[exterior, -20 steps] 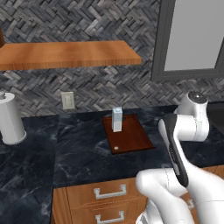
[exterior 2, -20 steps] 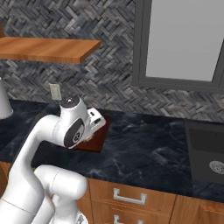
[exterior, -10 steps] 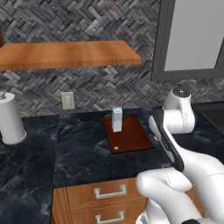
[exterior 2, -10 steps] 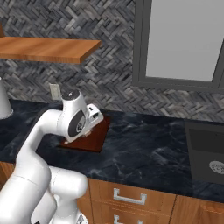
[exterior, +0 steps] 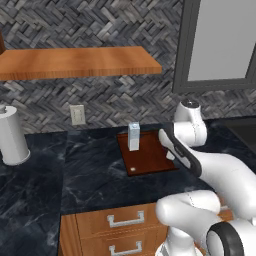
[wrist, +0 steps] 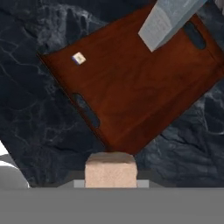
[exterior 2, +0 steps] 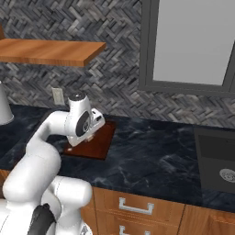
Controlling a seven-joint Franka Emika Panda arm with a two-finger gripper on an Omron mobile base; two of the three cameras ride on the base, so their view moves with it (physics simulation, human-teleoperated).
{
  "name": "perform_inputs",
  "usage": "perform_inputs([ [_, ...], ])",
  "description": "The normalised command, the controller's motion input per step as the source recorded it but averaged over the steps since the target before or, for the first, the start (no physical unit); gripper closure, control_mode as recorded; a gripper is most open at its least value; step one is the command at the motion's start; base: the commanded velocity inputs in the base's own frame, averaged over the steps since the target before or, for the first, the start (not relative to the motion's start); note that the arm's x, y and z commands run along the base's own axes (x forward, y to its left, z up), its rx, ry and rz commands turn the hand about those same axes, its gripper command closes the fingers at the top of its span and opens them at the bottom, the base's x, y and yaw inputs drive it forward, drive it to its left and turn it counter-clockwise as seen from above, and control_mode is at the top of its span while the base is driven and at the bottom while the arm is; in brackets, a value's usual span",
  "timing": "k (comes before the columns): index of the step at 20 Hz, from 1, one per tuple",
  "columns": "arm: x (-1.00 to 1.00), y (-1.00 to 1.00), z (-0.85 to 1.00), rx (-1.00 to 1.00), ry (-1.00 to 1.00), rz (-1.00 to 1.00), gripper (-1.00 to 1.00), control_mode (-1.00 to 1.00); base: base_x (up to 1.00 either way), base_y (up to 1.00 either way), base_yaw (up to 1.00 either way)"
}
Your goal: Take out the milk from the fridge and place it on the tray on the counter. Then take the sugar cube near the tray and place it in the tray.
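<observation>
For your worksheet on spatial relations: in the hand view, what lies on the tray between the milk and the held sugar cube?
Nothing: in the hand view, bare brown tray runs from the milk to the sugar cube. The small white dot sits off to one side.

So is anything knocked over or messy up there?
Nothing stands out. The milk stands upright on the tray, which lies flat on the counter, with no spill around it. The gripper is shut on the sugar cube, held beside the tray's corner.
</observation>
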Motion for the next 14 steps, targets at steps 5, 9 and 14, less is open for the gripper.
perform_inputs([
  [5, 0.34, 0.05, -0.50, 0.03, 0.06, 0.05, 1.00, -1.00, 0.00, 0.00, 0.00],
  [9, 0.36, 0.00, -0.47, 0.03, 0.06, 0.04, 1.00, -1.00, 0.00, 0.00, 0.00],
  [14, 0.39, 0.08, -0.28, 0.01, 0.03, 0.03, 1.00, -1.00, 0.00, 0.00, 0.00],
])
